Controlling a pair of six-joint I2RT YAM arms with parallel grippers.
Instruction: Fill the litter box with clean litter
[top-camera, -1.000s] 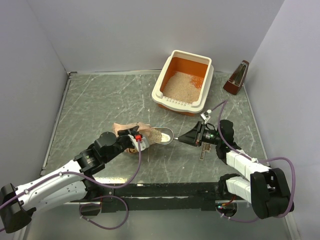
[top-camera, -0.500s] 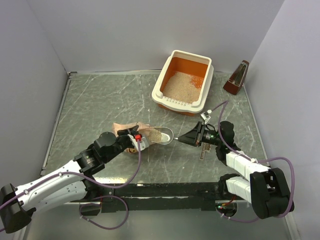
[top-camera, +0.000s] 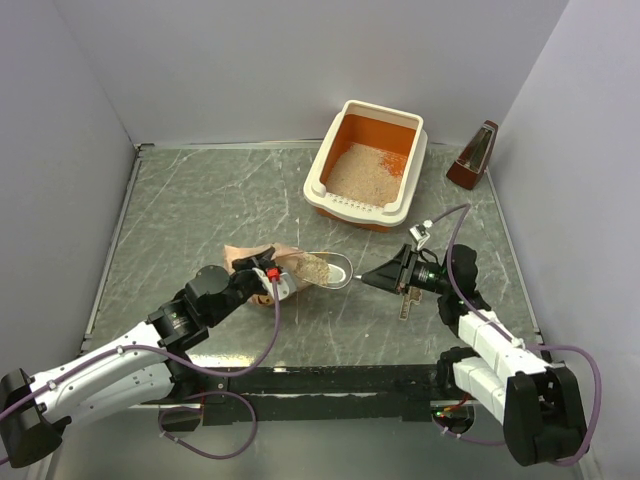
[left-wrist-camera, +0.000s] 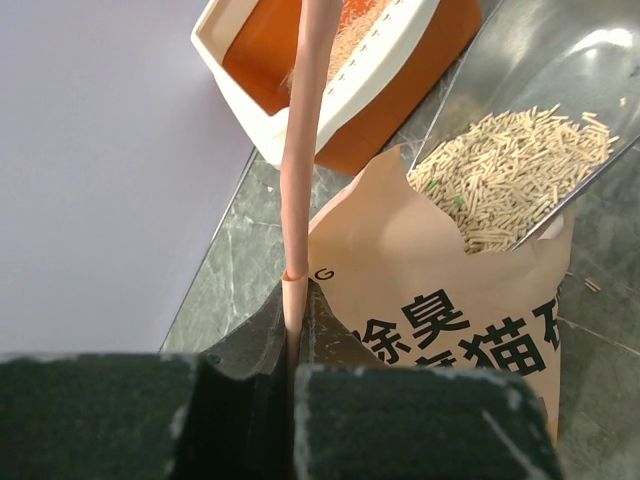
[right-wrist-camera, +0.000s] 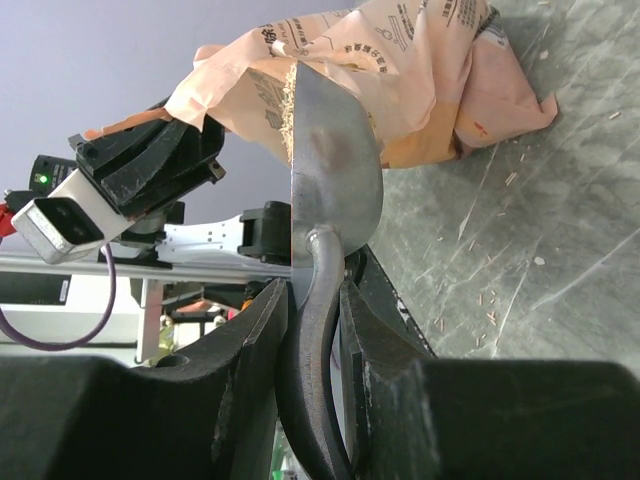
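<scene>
Although partly covered with clean litter (top-camera: 358, 170), the litter box (top-camera: 355, 207) lies well ahead of the right gripper (top-camera: 384, 275), slightly leftward. Left gripper (top-camera: 268, 281) pinches the pink bag (top-camera: 245, 256) edge, jaws narrow. Right gripper clamps the scoop (top-camera: 325, 270) handle; loaded bowl just beside left gripper.

You can read print only on the peach-pink bag (left-wrist-camera: 400, 260). In the left wrist view, big black Chinese characters run slantwise across its face: 除臭 on the upper line, and on the line below 猫, followed by a character that the bag's edge cuts off. A small black letter G sits near the pinched edge. In the right wrist view you see lines of small black print on the crumpled top of the same bag, too small to read.
</scene>
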